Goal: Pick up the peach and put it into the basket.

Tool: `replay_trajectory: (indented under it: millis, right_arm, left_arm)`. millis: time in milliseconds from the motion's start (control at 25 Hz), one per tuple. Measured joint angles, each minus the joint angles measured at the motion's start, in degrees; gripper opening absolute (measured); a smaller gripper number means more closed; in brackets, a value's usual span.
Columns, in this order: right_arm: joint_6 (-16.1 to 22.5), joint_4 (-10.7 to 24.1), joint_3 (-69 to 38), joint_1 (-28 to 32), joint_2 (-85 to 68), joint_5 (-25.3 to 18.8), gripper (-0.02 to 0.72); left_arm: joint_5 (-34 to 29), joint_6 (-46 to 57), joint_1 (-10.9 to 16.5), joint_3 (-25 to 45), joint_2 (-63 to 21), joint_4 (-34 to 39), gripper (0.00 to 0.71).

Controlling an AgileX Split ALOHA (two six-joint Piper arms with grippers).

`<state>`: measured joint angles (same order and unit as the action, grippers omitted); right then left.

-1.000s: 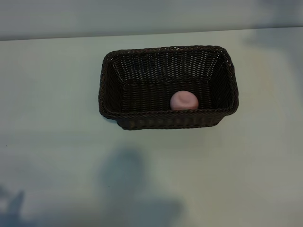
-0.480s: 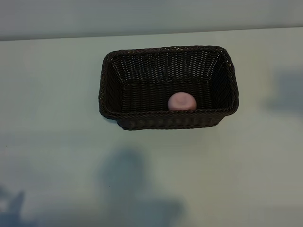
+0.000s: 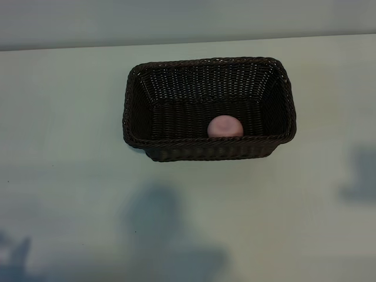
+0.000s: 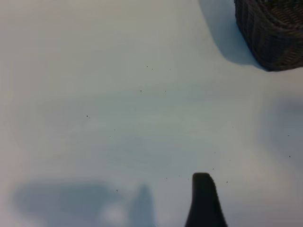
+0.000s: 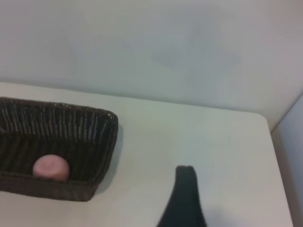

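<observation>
A dark brown basket (image 3: 205,147) is seen, done in a tight woven wicker pattern, ribbed all over its walls and floor. The peach (image 3: 225,126) inside is coloured a soft pale pink, plain, no markings visible. The table (image 3: 70,176) is shown as a pale greenish white with a few tiny dark specks.

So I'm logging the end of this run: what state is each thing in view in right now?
Small pale pink round peach: resting inside the basket, against its near wall, held by nothing.
Large dark brown woven wicker basket: upright on the table, holding only the peach.
Left gripper: open, empty, over bare table clear of the basket.
Right gripper: open, empty, off to the basket's side.
</observation>
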<state>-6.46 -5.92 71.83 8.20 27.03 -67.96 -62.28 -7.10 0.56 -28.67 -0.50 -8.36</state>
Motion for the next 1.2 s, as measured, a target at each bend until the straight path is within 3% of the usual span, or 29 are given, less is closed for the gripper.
replay_trajectory:
  millis: [600, 1200]
  right_arm:
    - [0.2, 0.9, -24.4, 0.0, -19.9, 3.8, 0.572]
    - [1.2, 1.4, -35.8, -0.8, -27.5, 3.3, 0.571]
  left_arm:
    - [0.0, 0.0, 0.0, 0.0, 0.0, 0.0, 0.496]
    - [0.0, -0.1, 0.0, 0.0, 0.0, 0.0, 0.496]
